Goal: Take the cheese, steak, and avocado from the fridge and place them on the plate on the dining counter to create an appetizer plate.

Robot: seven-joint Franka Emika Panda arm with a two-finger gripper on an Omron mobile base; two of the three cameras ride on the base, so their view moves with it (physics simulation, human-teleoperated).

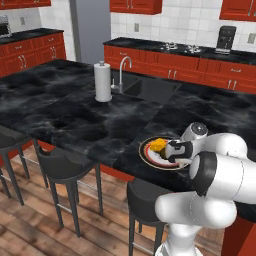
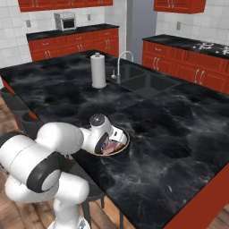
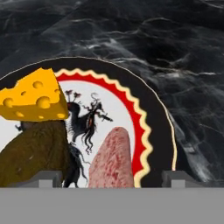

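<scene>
- In the left base view, dark stools [image 1: 62, 167] stood along the near edge of the dining counter [image 1: 65, 115] at the lower left of the frame.
- A white paper towel roll [image 1: 102, 81] stood upright in the upper middle, just left of the faucet [image 1: 123, 70] and the sunken sink [image 1: 150, 89].
- The fridge [image 1: 91, 29], a tall grey column, rose at the top centre between the red cabinets.
- The plate [image 1: 150, 154] lay near the counter's front edge, right of centre, with the cheese [image 1: 158, 145] showing yellow on it.
- The gripper [image 1: 181, 161] hung low over the plate's right side, at the end of the white arm in the lower right.
- In the hand view, the cheese [image 3: 33, 96] sat at the left middle of the frame, on the plate [image 3: 151, 118], resting against the top of a brown-olive lump, probably the avocado [image 3: 37, 155], though its shape was hard to read.
- A pink, speckled steak [image 3: 111, 159] lay at the bottom centre, just right of the brown lump.
- The two fingertips [image 3: 43, 178] stood wide apart at the bottom corners, the jaws spread with the steak between them and neither tip touching it.
- In the right base view, the gripper [image 2: 112, 142] sat over the plate [image 2: 121, 147] left of centre.
- A black coffee maker [image 1: 226, 37] stood on the back counter at the upper right of the left base view.
</scene>
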